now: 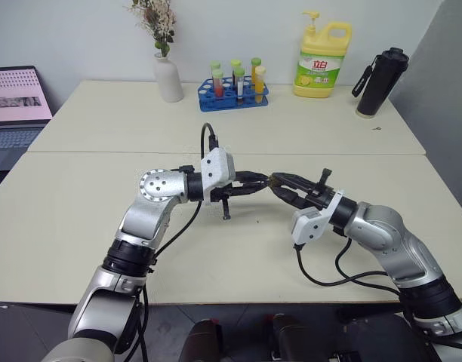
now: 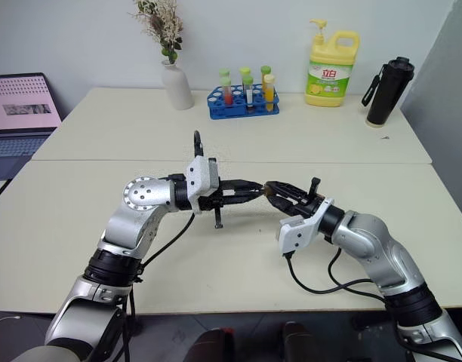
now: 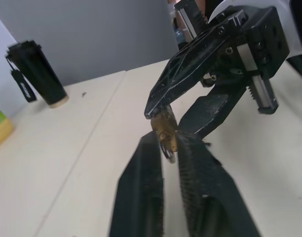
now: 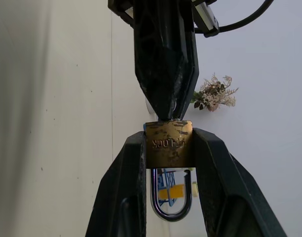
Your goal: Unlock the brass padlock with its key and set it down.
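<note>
Small brass padlock (image 4: 168,144), scuffed gold body with stamped lettering, silvery shackle (image 4: 171,200) hanging toward the right wrist. It's held in the air above the middle of the front table (image 1: 65,226), clamped between the right gripper's (image 1: 280,183) fingers. Key (image 3: 169,154) barely visible at the lock's base, between the left gripper's (image 1: 260,182) fingertips; grip unclear. Blue rack (image 1: 232,94) at the back edge holds coloured tubes. Both arms level, tips meeting.
</note>
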`<action>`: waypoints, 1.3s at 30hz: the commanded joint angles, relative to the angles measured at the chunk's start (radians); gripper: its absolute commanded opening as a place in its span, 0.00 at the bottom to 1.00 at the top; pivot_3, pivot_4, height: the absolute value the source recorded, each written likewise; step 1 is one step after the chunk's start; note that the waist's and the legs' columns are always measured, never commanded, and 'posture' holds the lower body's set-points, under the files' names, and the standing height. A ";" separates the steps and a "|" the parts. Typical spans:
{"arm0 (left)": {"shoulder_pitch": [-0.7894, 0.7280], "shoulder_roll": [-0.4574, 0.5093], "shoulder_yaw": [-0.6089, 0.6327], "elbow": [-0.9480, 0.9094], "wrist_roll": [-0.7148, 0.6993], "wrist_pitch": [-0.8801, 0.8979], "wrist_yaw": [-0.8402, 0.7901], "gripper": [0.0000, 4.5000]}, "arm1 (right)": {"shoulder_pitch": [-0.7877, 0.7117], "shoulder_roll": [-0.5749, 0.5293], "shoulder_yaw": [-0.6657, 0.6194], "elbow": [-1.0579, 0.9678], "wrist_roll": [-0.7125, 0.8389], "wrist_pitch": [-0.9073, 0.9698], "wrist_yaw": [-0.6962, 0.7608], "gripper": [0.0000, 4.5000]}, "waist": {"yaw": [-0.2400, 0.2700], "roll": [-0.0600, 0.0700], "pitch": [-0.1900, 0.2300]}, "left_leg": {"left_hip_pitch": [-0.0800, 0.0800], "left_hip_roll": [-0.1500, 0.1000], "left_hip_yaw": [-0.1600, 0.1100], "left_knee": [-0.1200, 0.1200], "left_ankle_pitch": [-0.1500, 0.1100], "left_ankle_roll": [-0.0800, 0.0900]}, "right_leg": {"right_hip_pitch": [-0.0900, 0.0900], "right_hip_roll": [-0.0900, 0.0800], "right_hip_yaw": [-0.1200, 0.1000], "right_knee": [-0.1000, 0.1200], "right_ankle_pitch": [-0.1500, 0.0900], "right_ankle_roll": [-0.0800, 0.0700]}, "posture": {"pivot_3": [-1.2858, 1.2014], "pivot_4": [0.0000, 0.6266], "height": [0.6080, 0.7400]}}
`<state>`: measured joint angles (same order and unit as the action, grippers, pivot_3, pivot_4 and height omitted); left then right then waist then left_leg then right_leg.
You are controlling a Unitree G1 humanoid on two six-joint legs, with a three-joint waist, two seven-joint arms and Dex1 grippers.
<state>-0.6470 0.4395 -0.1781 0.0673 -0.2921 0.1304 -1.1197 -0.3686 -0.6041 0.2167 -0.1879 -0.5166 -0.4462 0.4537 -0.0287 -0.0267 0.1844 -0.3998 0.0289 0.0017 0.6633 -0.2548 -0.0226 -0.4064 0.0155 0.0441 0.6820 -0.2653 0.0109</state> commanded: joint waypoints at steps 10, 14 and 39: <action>-0.083 0.056 0.081 -0.161 -0.262 0.596 0.053 0.68 | -0.027 0.004 -0.007 -0.024 0.030 -0.023 -0.002 0.21 | -0.001 0.000 0.000 | 0.000 0.000 -0.001 0.000 0.000 0.000 | 0.000 0.000 0.000 0.000 0.000 0.001 | 0.52 0.24 1.00; -0.087 0.043 0.081 -0.181 -0.276 0.645 0.090 0.68 | -0.034 0.004 -0.004 -0.021 0.031 -0.028 0.000 0.21 | -0.001 0.000 0.000 | 0.000 0.000 -0.001 0.001 0.000 0.000 | 0.000 -0.001 0.000 0.000 0.000 0.000 | 0.52 0.24 1.00; -0.104 -0.001 0.028 -0.118 -0.199 0.575 0.121 0.04 | -0.035 -0.003 0.005 -0.034 0.017 -0.059 0.003 0.21 | 0.000 0.000 0.000 | 0.000 0.000 -0.001 0.001 0.000 0.000 | 0.000 0.000 0.000 0.000 0.000 0.000 | 0.52 0.24 1.00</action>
<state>-0.7303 0.4346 -0.1557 -0.0421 -0.5014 0.7269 -1.0024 -0.3856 -0.6026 0.2284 -0.1885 -0.5085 -0.4781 0.4611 -0.0289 -0.0267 0.1844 -0.3996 0.0290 0.0008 0.6640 -0.2546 -0.0229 -0.4062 0.0150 0.0444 0.6824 -0.2650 0.0105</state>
